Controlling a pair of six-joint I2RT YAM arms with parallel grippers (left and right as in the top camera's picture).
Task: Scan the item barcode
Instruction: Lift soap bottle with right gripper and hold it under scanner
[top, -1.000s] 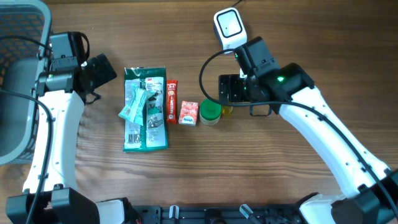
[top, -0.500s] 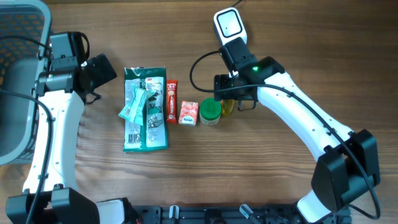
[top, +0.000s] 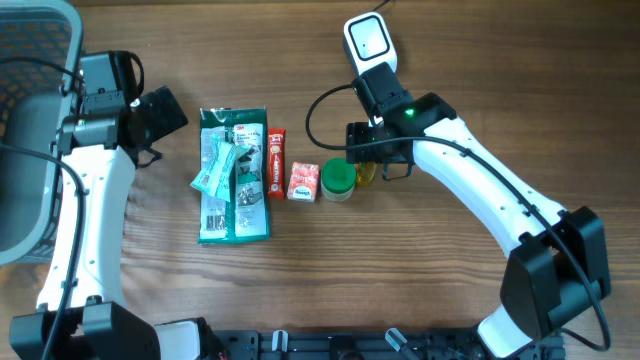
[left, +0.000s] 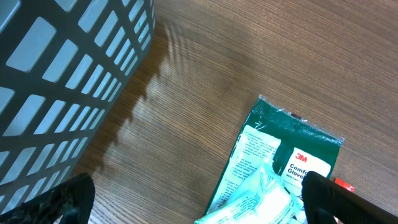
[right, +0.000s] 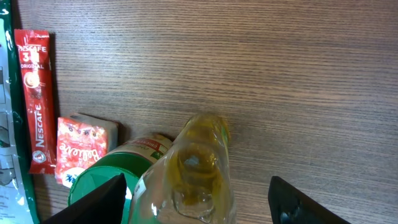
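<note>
A small clear bottle of yellow liquid stands on the wooden table, partly showing under the arm. My right gripper straddles it. The left finger is close against the bottle, a gap shows on the right side, and the jaws stand open. Right beside the bottle is a green-lidded jar. The white scanner rests at the far edge, just behind the right arm. My left gripper hovers wide open over bare wood by the green glove packet, holding nothing.
In a row left of the jar lie a red tissue pack, a red Nescafe stick and the green glove packet. A grey mesh basket stands at the far left edge.
The right arm swung left and its gripper came down over the yellow bottle, with its fingers narrowing around it. The left arm stayed put.
</note>
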